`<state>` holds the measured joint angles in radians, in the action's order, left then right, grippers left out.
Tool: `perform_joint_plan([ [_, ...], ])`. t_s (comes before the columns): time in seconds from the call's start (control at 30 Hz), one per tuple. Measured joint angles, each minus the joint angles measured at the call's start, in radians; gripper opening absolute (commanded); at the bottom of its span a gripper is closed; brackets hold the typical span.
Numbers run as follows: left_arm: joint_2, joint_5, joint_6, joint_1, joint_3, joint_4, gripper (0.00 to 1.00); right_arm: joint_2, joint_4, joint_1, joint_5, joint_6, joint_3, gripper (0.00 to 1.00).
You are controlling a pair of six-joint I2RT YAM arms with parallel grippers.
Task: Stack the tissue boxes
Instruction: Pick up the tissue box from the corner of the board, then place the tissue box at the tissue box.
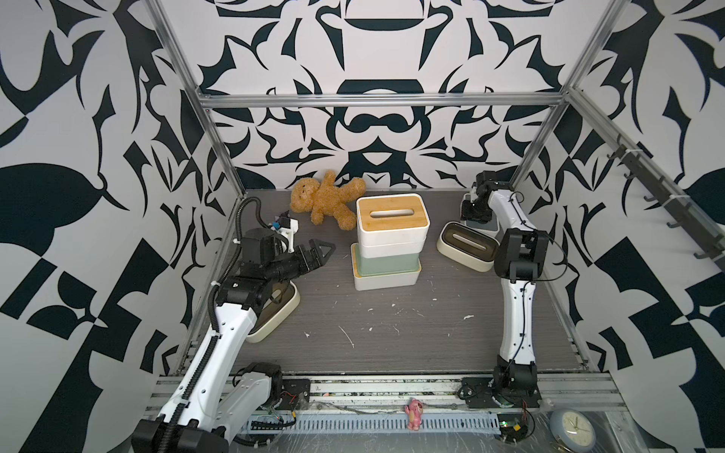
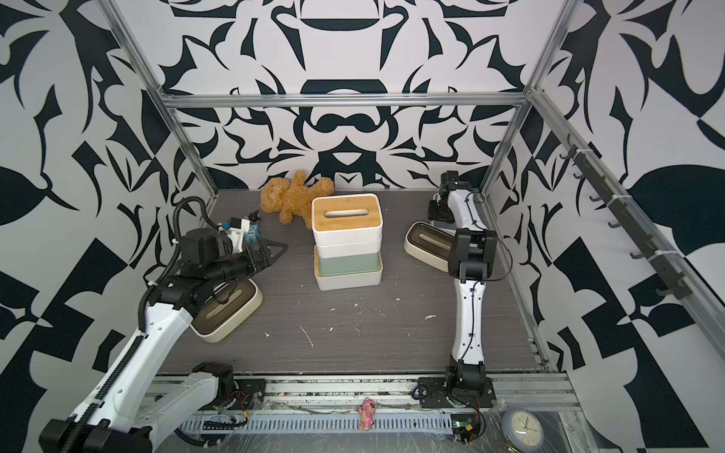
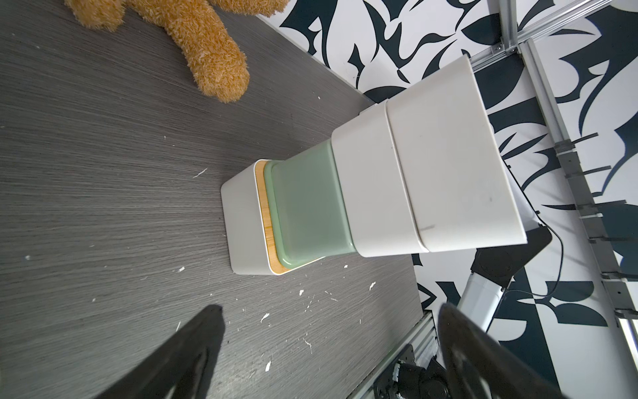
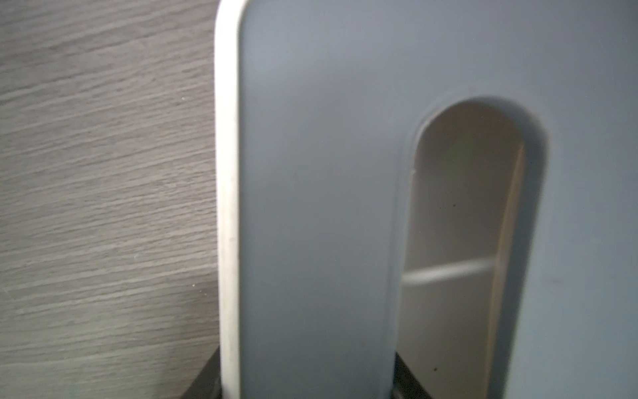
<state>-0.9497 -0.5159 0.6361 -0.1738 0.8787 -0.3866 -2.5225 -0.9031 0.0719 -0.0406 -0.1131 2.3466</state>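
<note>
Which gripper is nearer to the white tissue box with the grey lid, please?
Right. The right gripper is at that white, grey-lidded box; the left gripper is across the table, beyond the stack.

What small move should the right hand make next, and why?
Probably raise the right hand, holding the white box with the grey lid: it seems to have closed on the lid's edge, and this box stands apart from the stack of four white and green boxes.
</note>
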Motion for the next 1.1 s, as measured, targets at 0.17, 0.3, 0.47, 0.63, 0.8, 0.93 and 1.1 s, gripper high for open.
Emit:
perform_joint_plan([
  [0.17,0.001,0.002,-0.002,0.002,0.004,-0.006,0.99,0.032,0.024,0.000,-0.002,-0.006,-0.040,0.26],
  [0.3,0.003,0.004,-0.006,0.003,0.018,-0.016,0.99,0.093,0.060,0.000,-0.007,-0.011,-0.090,0.24],
  [0.47,0.019,0.006,-0.009,0.008,0.039,-0.040,0.99,0.206,0.095,0.000,-0.010,-0.016,-0.119,0.23],
  [0.63,0.023,0.007,-0.018,0.012,0.093,-0.070,0.99,0.339,0.128,-0.002,-0.038,-0.021,-0.135,0.22],
  [0.8,0.030,0.003,-0.028,0.012,0.142,-0.090,0.99,0.521,0.175,-0.005,-0.085,-0.027,-0.260,0.21],
  [0.93,0.032,-0.009,-0.026,0.013,0.173,-0.097,0.99,0.691,0.238,-0.022,-0.152,-0.027,-0.424,0.20],
  [1.1,0.015,-0.043,-0.002,0.013,0.230,-0.115,0.99,0.925,0.306,-0.081,-0.221,-0.035,-0.649,0.19],
])
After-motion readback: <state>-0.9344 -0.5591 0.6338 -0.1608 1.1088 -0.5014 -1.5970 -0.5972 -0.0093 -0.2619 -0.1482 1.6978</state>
